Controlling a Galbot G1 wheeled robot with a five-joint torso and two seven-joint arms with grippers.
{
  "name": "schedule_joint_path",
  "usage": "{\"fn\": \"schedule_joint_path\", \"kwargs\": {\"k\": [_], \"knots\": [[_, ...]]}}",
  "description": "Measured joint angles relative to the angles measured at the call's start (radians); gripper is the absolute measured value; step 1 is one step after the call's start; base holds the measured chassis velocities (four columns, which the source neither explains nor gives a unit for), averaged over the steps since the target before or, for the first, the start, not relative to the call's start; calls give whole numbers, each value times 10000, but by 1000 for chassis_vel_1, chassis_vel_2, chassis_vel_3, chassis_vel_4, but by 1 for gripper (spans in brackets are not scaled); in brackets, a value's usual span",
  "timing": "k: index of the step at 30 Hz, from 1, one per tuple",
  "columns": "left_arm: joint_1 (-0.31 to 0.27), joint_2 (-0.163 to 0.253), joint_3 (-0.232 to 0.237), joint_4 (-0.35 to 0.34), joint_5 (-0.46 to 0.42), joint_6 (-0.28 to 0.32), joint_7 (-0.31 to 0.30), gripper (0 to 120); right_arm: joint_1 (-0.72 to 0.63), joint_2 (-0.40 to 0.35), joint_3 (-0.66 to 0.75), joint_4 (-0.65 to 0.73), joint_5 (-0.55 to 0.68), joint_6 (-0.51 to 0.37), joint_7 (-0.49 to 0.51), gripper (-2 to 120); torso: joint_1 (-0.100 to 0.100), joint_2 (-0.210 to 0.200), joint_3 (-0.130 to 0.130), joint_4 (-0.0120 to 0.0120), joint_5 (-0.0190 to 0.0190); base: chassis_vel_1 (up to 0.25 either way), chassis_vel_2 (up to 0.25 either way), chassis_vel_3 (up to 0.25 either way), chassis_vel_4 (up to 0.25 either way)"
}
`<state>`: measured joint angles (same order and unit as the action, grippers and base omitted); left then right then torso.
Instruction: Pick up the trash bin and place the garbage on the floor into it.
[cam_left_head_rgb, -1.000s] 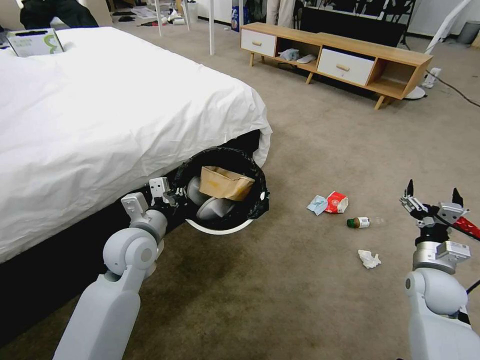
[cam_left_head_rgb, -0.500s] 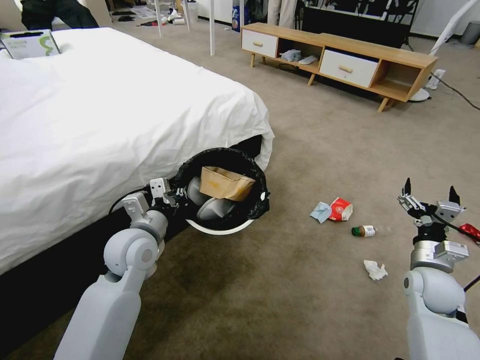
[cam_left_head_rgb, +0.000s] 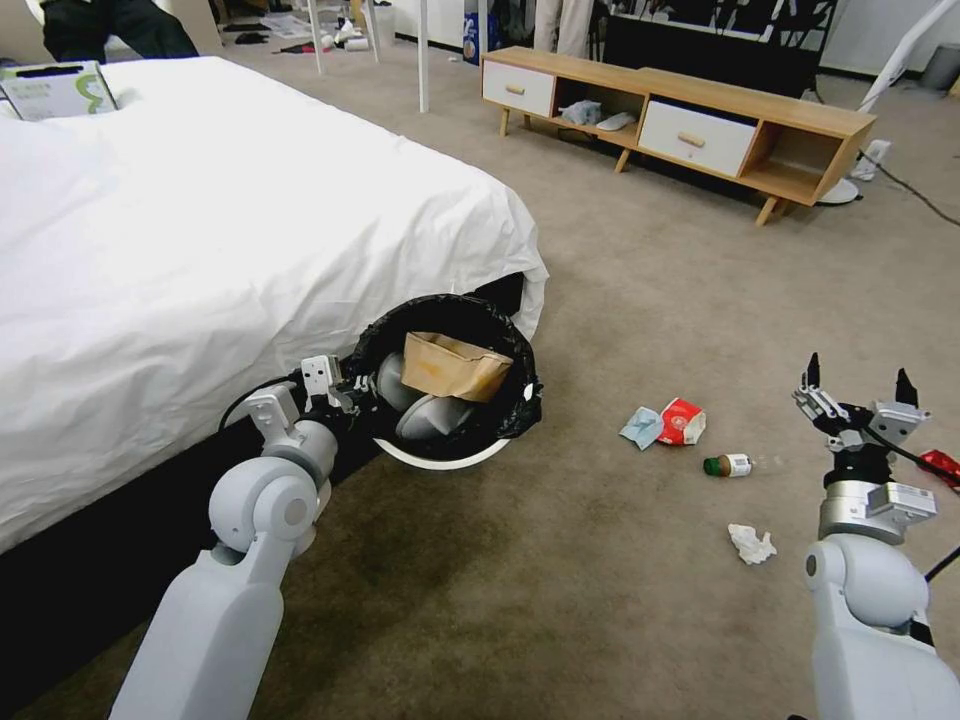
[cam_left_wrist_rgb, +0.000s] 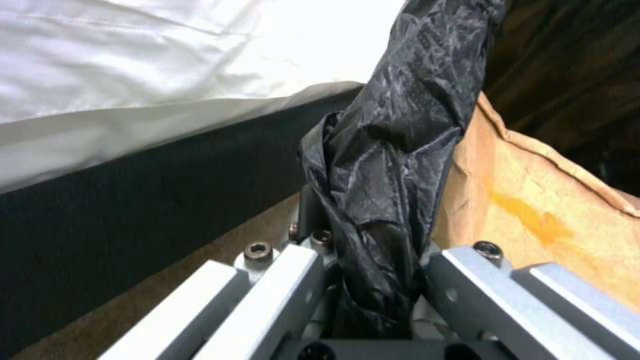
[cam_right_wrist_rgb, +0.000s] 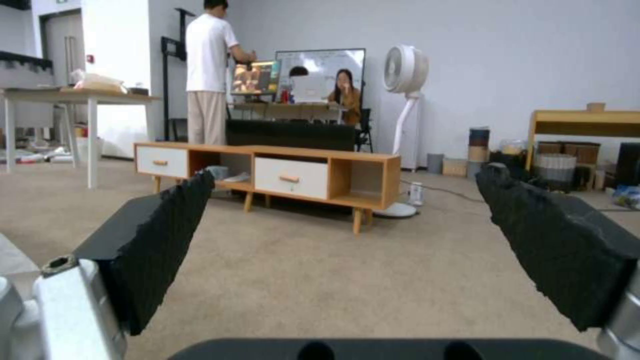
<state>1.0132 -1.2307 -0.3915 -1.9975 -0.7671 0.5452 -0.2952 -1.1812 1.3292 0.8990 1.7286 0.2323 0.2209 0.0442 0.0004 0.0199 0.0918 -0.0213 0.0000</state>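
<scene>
Left gripper (cam_left_head_rgb: 345, 392) clamps the round white black-lined trash bin (cam_left_head_rgb: 450, 375), brown paper bag (cam_left_head_rgb: 452, 366) inside; 4 litter pieces lie beside it; right gripper (cam_left_head_rgb: 857, 398) gapes empty

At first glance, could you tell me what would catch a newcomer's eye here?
The trash bin, tilted, is held off the carpet beside the white bed by the left tool, shut on its bag-lined rim, a brown paper bag inside. Litter lies between the arms: mask, red-white packet, bottle, tissue. The right tool hangs open.
</scene>
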Motion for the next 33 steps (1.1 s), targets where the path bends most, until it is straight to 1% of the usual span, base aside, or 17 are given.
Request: {"fn": "schedule_joint_path", "kwargs": {"k": [11, 13, 17, 27, 33], "knots": [[93, 22, -35, -76, 25, 0, 33, 2, -29, 46, -71, 7, -16, 53, -9, 100, 0, 0, 0, -2, 0, 0, 0, 0, 0], [116, 25, -46, -76, 227, -15, 158, 2, -46, 50, -75, 26, -8, 54, -11, 100, 0, 0, 0, -2, 0, 0, 0, 0, 0], [129, 26, -49, -76, 327, -18, 175, 2, -50, 48, -75, 33, 5, 54, -13, 100, 0, 0, 0, -1, 0, 0, 0, 0, 0], [110, 14, -50, -69, 327, -18, 158, 2, 1, 38, -104, 28, 28, 54, -12, 100, 0, 0, 1, 0, 0, 0, 0, 0, 0], [92, 28, -50, -60, 269, -28, 142, 2, 22, 32, -128, 22, 31, 52, -12, 100, 0, 0, 0, -1, 0, -57, -53, -56, -64]]}}
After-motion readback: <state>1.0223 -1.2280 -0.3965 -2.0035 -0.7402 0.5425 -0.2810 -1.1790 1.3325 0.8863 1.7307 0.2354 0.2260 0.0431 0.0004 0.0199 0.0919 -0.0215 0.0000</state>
